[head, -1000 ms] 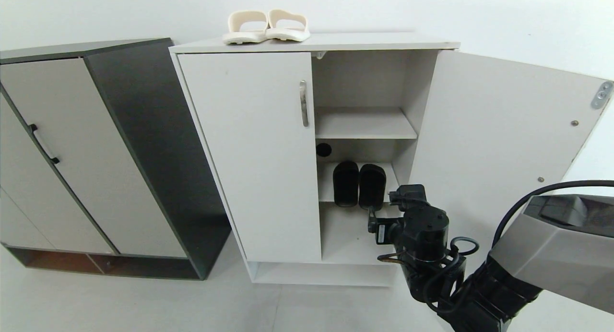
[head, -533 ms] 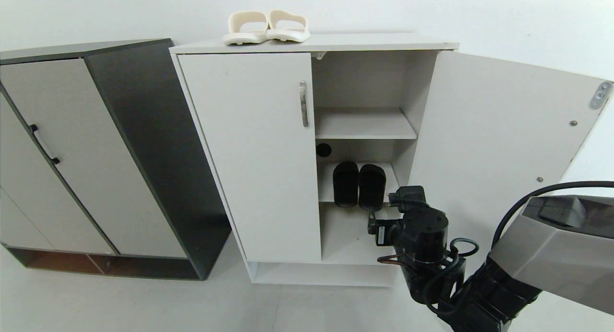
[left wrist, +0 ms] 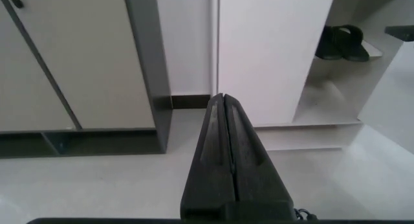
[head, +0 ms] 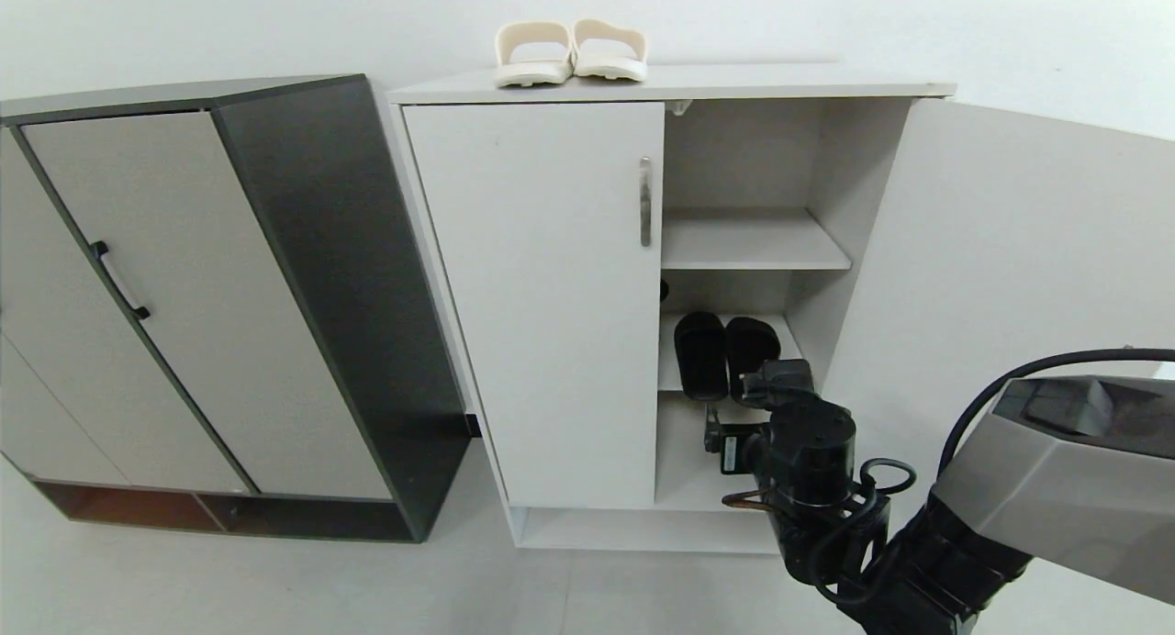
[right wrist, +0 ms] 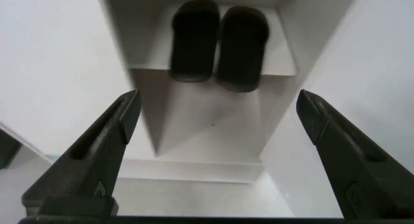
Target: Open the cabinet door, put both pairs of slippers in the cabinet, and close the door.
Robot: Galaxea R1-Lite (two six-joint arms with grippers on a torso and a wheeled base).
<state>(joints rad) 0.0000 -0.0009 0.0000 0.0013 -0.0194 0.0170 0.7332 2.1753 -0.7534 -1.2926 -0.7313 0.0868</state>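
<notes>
- Head view, far left: a grey cabinet (head: 229, 295) is seen with its door shut; it plays no part in the job.
- In the left wrist view, the left gripper (left wrist: 223, 107) is held low over the floor (left wrist: 129, 179), before the gap between the two cabinets. Its jaws are pressed together and nothing is held.
- The cream slippers (head: 610, 57) are set side by side on top of the white cabinet (head: 780, 83), above the shut door (head: 542, 295) and near the front edge. They are judged to be the pair left to stow.
- Risk: if one slipper alone is pinched, its mate could be nudged off the top or pushed back out of reach.
- The black slippers (head: 702, 355) are laid together on the middle shelf (right wrist: 152, 56) of the open compartment, so that pair is judged to be done.
- The right gripper (right wrist: 218, 98) is held before this compartment, below the shelf's level, with its jaws spread wide and nothing between them. The black slippers are framed beyond the fingertips and are not touched.
- The cream slippers are placed well above this gripper and off to its left, well apart.
- The open door (head: 1010, 250) is swung out just beside the right arm. Risk: if the arm is raised toward the top without clearance, the door could be struck and swung.
</notes>
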